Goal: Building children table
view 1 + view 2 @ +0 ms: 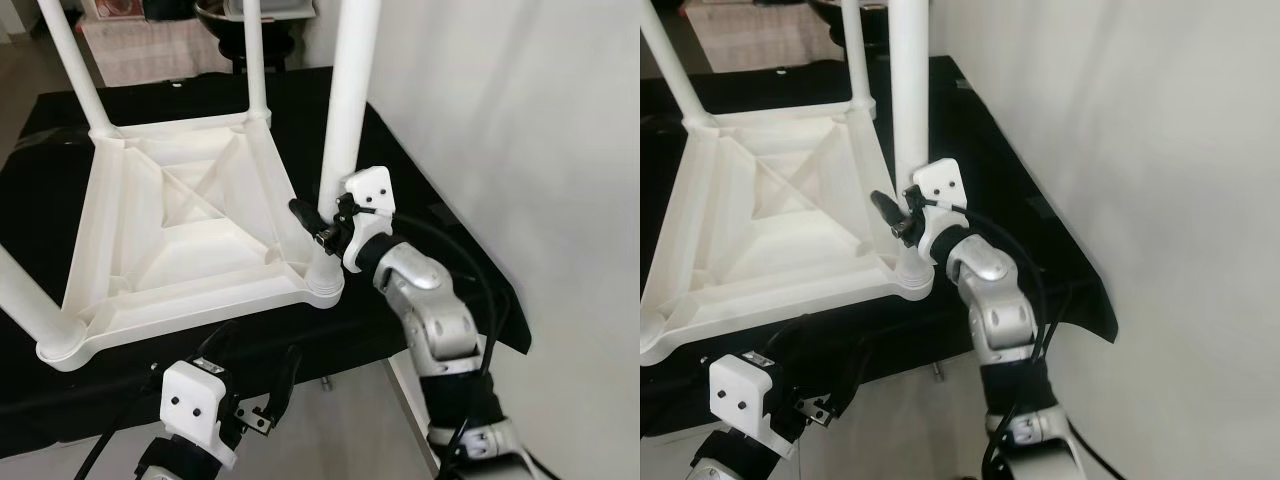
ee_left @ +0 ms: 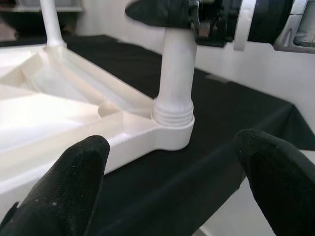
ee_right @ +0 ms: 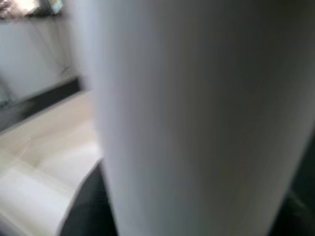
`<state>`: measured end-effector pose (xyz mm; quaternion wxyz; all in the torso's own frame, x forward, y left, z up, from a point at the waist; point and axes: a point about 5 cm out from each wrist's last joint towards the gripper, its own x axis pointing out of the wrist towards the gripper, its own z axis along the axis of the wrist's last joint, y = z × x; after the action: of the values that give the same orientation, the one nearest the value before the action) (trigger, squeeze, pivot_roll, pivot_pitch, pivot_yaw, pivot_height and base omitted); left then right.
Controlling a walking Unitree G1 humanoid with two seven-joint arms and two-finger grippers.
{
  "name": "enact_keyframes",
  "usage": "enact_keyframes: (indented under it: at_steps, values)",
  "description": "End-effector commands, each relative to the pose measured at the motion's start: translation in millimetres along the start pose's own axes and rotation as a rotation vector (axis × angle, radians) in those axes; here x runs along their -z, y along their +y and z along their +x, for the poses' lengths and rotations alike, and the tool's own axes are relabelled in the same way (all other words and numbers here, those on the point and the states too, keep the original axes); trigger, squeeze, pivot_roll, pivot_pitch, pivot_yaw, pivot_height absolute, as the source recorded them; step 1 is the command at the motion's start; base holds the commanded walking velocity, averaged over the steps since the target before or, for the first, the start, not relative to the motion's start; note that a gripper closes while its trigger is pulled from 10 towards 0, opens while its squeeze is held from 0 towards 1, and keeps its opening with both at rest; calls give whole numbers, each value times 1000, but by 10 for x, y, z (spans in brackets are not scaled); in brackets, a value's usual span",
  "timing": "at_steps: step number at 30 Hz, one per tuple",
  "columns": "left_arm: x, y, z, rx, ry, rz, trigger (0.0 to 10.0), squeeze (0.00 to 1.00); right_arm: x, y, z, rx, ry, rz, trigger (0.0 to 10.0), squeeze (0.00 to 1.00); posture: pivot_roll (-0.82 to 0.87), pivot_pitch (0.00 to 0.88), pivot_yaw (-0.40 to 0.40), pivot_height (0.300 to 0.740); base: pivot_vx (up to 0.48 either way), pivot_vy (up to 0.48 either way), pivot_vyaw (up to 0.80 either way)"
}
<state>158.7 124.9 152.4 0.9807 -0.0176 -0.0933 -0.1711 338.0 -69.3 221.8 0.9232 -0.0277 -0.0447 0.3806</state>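
Observation:
A white plastic children's table (image 1: 180,225) lies upside down on a black-covered surface (image 1: 420,200), its legs pointing up. My right gripper (image 1: 320,225) is shut on the near-right leg (image 1: 350,100), just above the threaded socket (image 1: 325,280) at the table's corner. That leg (image 3: 197,118) sits very close in the right wrist view, and the left wrist view has the same socket (image 2: 172,118) with the right gripper's black finger (image 2: 157,12) across the leg. My left gripper (image 1: 262,405) hangs low before the front edge, open, with its fingers (image 2: 74,172) wide apart.
Three more legs stand up at the other corners, such as the far one (image 1: 255,60). A white wall (image 1: 520,150) runs close along the right. The black cover's front edge (image 1: 330,350) drops to the pale floor. A dark round object (image 1: 240,20) sits behind.

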Motion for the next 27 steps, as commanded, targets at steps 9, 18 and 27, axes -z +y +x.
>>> enact_keyframes:
  at_steps: [9,18,27]
  values:
    - [28,-31,-26,7,23,-7,10000,0,-248,-54,39,-499,-72,-63,10000,24,-55,188,-56,740,0,0,0]
    - [-3,-60,-85,4,34,-10,10000,0,-418,-101,173,-760,-44,-94,10000,0,-15,222,-57,740,0,0,0]
    - [-33,-95,-142,1,47,-11,10000,0,-477,-137,216,-911,-29,-80,0,0,2,244,-58,740,0,0,0]
